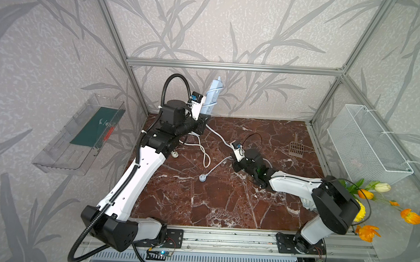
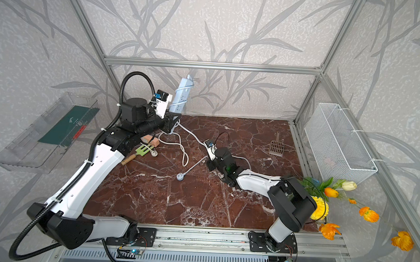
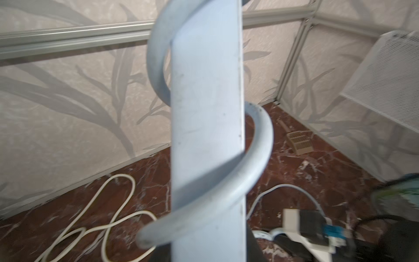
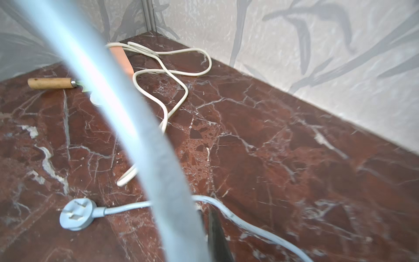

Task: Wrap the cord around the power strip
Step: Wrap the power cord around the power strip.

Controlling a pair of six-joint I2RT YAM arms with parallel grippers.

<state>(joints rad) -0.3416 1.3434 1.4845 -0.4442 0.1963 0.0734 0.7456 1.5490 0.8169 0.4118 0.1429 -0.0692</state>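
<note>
Cord [image 3: 256, 158] coils round the upright power strip [image 3: 206, 113] my left gripper [image 1: 204, 117] clamps, while my right gripper [image 1: 235, 165] pinches its slack.

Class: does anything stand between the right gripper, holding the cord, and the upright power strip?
Nothing visible does. The cord runs clear over the marble table from the right gripper to the power strip; a loose white cable lies beside it, not across.

Both top views are brightly, evenly lit by soft light; only faint shadows are cast on the counter [image 1: 224, 206]. Frame posts [image 1: 115, 33] at 10 and 2 o'clock are splayed by wide-angle distortion. In the wrist views the nearby cord [image 4: 145, 136] is blurred, out of focus.
</note>
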